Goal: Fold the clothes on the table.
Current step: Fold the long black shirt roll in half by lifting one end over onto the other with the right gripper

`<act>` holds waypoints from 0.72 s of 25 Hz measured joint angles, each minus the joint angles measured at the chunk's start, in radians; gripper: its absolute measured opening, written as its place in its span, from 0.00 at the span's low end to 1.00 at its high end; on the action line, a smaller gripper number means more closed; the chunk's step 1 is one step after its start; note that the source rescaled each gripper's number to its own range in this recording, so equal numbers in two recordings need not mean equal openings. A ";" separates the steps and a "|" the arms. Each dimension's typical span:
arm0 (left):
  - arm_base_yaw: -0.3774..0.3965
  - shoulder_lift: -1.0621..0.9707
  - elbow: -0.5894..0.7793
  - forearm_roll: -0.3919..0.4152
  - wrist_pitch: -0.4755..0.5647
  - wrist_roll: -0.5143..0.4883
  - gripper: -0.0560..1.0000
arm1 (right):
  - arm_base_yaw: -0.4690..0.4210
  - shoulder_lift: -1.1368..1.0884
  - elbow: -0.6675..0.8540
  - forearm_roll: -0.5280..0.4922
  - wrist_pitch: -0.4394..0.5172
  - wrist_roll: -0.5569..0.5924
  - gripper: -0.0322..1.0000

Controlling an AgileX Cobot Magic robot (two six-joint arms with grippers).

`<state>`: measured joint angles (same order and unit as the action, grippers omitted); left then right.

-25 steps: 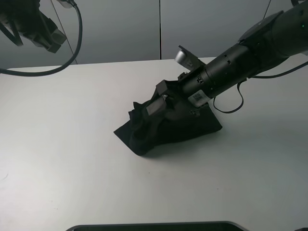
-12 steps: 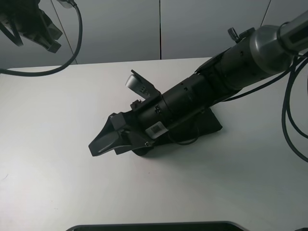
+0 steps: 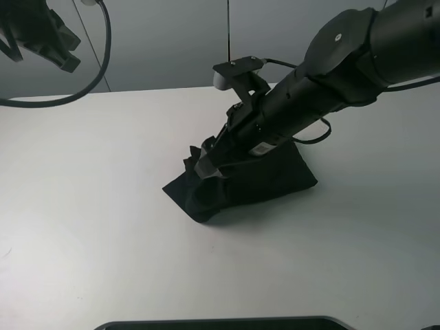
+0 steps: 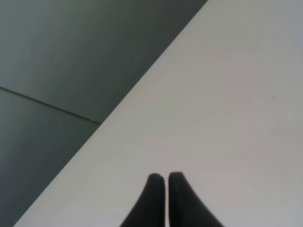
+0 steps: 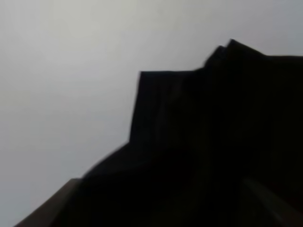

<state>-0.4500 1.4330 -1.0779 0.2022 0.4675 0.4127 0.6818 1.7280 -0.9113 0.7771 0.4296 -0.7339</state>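
A black garment [image 3: 254,184] lies bunched in a rough folded heap at the middle of the white table [image 3: 103,206]. My right gripper [image 3: 206,165] reaches across from the upper right and hovers above the heap's raised left part. In the right wrist view the dark cloth [image 5: 213,142] fills the lower right of the blurred picture, and the fingers [image 5: 66,198] show faintly at both lower corners, wide apart. My left gripper [image 4: 165,180] is shut and empty, held high above the table's far left edge. The left arm [image 3: 41,31] shows at the top left of the exterior view.
A grey wall [image 3: 172,41] stands behind the table's far edge. A dark rim [image 3: 220,323] shows at the near edge. Bare white table lies on the left, the right and in front of the garment.
Half a second ago my right gripper was stretched out low to the left of the garment with its jaws open. It has since swung back up and right over the heap. The left arm stayed put.
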 joint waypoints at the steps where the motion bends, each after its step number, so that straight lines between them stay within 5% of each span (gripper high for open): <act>1: 0.000 -0.004 0.000 0.000 0.007 0.000 0.11 | -0.002 0.007 0.000 -0.074 -0.007 0.066 0.72; 4: 0.000 -0.029 0.000 0.000 0.039 0.000 0.29 | -0.002 0.046 0.000 -0.166 -0.011 0.176 0.72; 7: 0.000 -0.073 0.000 -0.038 0.084 0.000 0.51 | -0.002 0.105 0.000 -0.121 0.015 0.176 0.72; 11: 0.000 -0.160 0.000 -0.075 0.142 0.000 0.74 | -0.002 0.168 0.000 0.175 0.099 -0.049 0.72; 18: 0.000 -0.337 0.000 -0.087 0.219 -0.013 0.80 | -0.002 0.184 0.000 0.790 0.363 -0.519 0.72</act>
<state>-0.4500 1.0956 -1.0779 0.1152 0.6865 0.3995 0.6793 1.9125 -0.9113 1.5671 0.7924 -1.2531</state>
